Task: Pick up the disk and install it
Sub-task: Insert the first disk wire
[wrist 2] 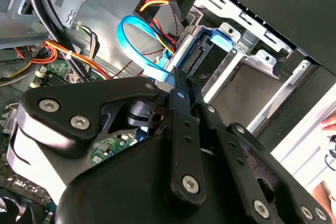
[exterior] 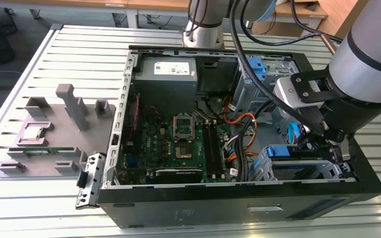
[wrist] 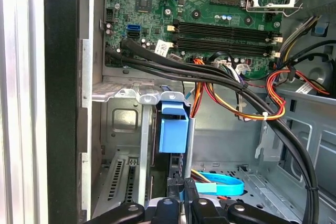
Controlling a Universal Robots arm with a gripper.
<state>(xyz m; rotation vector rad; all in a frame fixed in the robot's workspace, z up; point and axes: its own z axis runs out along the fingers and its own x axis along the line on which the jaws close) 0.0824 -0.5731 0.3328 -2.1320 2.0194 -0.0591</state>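
Observation:
The disk [exterior: 283, 150], a drive in blue carrier rails, stands on edge in the metal drive cage [exterior: 309, 171] at the case's front corner on the exterior view's right. The first wrist view shows the disk [wrist: 173, 129] end-on, with its blue tab between the cage walls [wrist: 126, 95]. In the second wrist view the disk's [wrist 2: 197, 56] connector end faces out of the cage [wrist 2: 252, 61]. My gripper [exterior: 313, 141] hangs just behind it inside the case. Its black fingers are closed on something thin at the disk's rear end.
Orange, yellow and black cable bundles [wrist: 236, 85] and a blue flat cable [wrist 2: 139, 38] run close by the gripper. The green motherboard [exterior: 177, 139] fills the case floor, with the power supply [exterior: 170, 69] behind. A grey fixture [exterior: 45, 134] lies outside at the exterior view's left.

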